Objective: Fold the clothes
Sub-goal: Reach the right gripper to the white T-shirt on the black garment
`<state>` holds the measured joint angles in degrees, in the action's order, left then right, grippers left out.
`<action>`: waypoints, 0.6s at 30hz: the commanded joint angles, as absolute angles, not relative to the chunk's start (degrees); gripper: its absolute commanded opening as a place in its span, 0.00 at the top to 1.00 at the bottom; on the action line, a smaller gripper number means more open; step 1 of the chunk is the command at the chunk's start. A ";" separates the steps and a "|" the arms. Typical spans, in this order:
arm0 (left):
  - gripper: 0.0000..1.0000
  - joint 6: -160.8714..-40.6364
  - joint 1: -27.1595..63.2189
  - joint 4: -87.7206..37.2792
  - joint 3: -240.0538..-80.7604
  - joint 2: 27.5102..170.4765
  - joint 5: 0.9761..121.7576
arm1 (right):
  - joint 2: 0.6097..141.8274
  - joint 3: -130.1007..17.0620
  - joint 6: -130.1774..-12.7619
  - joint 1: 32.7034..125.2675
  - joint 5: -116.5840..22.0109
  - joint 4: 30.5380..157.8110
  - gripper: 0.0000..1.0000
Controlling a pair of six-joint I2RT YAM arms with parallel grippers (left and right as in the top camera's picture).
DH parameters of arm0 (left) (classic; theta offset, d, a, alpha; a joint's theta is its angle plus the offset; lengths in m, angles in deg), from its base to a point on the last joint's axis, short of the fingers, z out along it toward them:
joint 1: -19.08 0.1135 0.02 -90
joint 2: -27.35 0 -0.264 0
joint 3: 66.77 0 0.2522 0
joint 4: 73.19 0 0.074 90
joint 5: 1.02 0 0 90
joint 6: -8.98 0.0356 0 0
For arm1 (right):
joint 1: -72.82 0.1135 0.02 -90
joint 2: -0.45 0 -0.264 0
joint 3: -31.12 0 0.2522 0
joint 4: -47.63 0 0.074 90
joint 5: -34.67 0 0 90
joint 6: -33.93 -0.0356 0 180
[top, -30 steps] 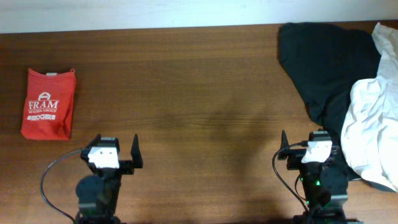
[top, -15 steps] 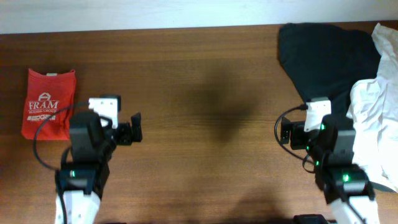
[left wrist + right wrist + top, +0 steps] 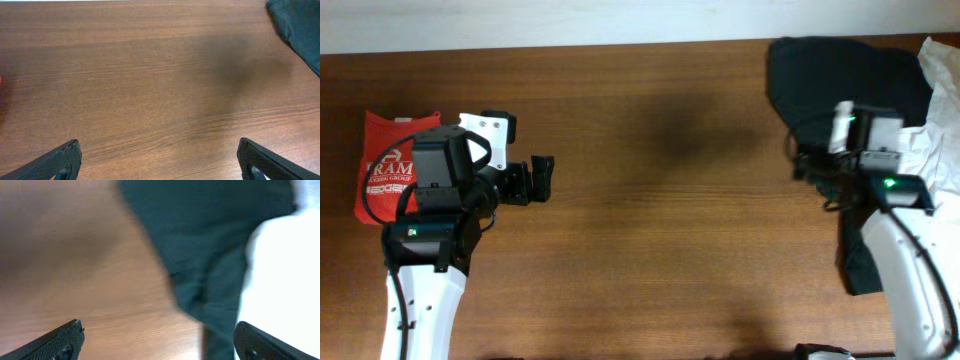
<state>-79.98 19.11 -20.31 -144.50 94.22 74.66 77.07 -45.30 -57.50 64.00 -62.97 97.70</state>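
The white T-shirt (image 3: 945, 90) lies crumpled at the table's far right edge, partly on the black shirt and partly hidden by my right arm. It shows blurred at the right of the right wrist view (image 3: 287, 280); its label is not visible. My right gripper (image 3: 800, 163) is open and empty, over the left edge of the black shirt, left of the white shirt; its fingers show wide apart in the right wrist view (image 3: 160, 342). My left gripper (image 3: 542, 178) is open and empty over bare wood, also seen in the left wrist view (image 3: 160, 165).
A large black shirt (image 3: 840, 80) is spread at the back right and shows in both wrist views (image 3: 300, 25) (image 3: 210, 245). A folded red "FRAM" shirt (image 3: 380, 175) lies at the far left, partly under my left arm. Brown wooden table (image 3: 660, 220).
Both arms have moved from the front edge out over the table. The left now sits beside the red shirt; the right has reached over the black shirt, toward the white one.
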 commanded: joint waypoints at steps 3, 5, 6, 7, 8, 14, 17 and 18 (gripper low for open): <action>0.01 -80.15 19.42 -20.31 -145.37 93.98 73.72 | 85.90 -46.63 -67.40 50.52 -63.93 88.92 0.02; 0.01 -80.15 19.42 -20.31 -145.37 93.98 73.72 | 89.61 -46.63 -67.43 47.76 -63.52 87.41 0.07; 0.01 -80.15 19.42 -20.31 -145.37 93.98 73.72 | 91.67 -46.63 -67.45 46.63 -63.52 86.80 0.07; 0.01 -80.15 19.42 -20.31 -145.37 93.98 73.72 | 93.70 -46.63 -67.54 45.60 -63.52 86.03 0.08; 0.01 -80.15 19.42 -20.31 -145.37 93.98 73.72 | 95.62 -46.63 -67.54 44.81 -63.54 85.27 0.08; 0.01 -80.15 19.42 -20.31 -145.37 93.98 73.72 | 102.62 -46.63 -67.47 42.74 -63.69 80.72 0.14; 0.01 -80.15 19.42 -20.31 -145.37 93.98 73.72 | 104.04 -46.61 -67.32 42.74 -63.93 78.65 0.20; 0.01 -80.15 19.42 -20.31 -145.37 93.98 73.72 | 104.52 -46.61 -67.29 42.74 -63.95 78.23 0.26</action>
